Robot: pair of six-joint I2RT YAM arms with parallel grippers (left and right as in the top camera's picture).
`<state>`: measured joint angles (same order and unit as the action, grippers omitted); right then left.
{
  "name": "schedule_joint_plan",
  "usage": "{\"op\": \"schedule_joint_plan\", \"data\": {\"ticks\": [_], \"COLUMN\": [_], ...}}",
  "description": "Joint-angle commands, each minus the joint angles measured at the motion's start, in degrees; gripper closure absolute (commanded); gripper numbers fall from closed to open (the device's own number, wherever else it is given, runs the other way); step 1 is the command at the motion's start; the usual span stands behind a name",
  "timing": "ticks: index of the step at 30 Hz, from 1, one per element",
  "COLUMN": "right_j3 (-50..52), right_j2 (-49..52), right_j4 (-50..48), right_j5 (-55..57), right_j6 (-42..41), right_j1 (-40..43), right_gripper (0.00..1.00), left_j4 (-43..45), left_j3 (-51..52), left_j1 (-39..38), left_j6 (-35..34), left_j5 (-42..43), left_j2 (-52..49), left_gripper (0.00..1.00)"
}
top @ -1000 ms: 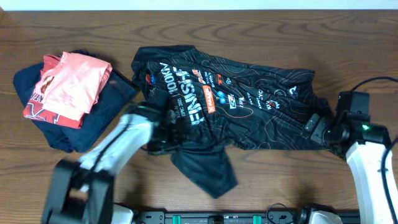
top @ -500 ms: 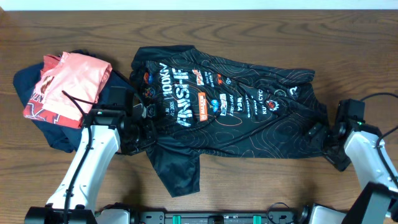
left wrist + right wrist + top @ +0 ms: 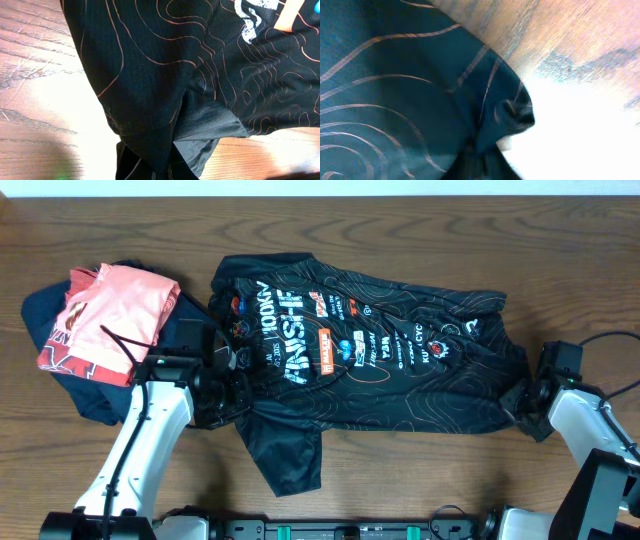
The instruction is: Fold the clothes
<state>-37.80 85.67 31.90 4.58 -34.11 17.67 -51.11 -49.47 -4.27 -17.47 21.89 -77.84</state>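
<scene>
Black, thin fabric traced with red and white contour lines: the clothes (image 3: pixel 370 370) lie spread across the middle of the wooden table (image 3: pixel 420 480), logos up. One sleeve (image 3: pixel 290 455) hangs down toward the arm bases at lower left. I have the left gripper (image 3: pixel 235 395) clamped tight on the left edge just above that sleeve, and its wrist view shows cloth gathered into the jaws. The right gripper (image 3: pixel 522 402) is closed on the far right hem, with a small pucker of fabric running between its fingers. Holding both ends, I judge, lets me stretch the garment flat before folding. A salmon shirt (image 3: pixel 115 315) on a navy garment (image 3: pixel 150 385) lies off to the left, not in my grip.
</scene>
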Motion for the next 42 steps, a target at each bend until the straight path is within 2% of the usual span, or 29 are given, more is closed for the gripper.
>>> {"op": "schedule_joint_plan", "data": {"ticks": [1,5,8,16,21,26,32,36,42], "right_j3": [0.98,-3.41,-10.1,-36.98,-48.59,-56.89,-61.68,-61.68,-61.66], "right_j2": [1.25,-2.03,-6.29,-15.67,-18.62,-21.0,-21.42,-18.71,-11.13], "right_j4": [0.94,6.8,13.38,35.21,43.63,46.38,44.89,41.64,39.76], "right_j5": [0.28,-0.39,-0.52,-0.42,0.33,1.33,-0.44,-8.26,-13.75], "right_j6": [-0.98,0.66,3.61,11.37,12.11,13.77,17.14,22.38,25.11], "right_j1": [0.59,0.74,0.74,0.81,1.77,7.19,11.17,11.13,9.86], "right_gripper": [0.99,0.99,0.99,0.99,0.99,0.99,0.99,0.99,0.99], "left_j4": [0.66,0.31,-3.5,-22.32,-30.86,-31.39,-26.25,-25.83,-22.1], "left_j3": [-0.92,-3.13,-8.7,-37.05,-55.08,-66.88,-69.18,-69.16,-69.16], "left_j1": [0.24,0.24,0.24,0.24,0.24,0.24,0.24,0.24,0.24], "left_j6": [1.2,2.75,5.09,8.55,9.92,9.97,9.97,9.99,10.16], "left_j5": [-0.52,0.22,0.24,2.12,2.1,1.46,1.4,1.42,1.44], "left_j2": [0.46,0.5,0.5,0.52,1.84,5.62,8.72,5.46,-4.35], "left_gripper": [0.94,0.94,0.94,0.94,0.94,0.94,0.94,0.94,0.94]}}
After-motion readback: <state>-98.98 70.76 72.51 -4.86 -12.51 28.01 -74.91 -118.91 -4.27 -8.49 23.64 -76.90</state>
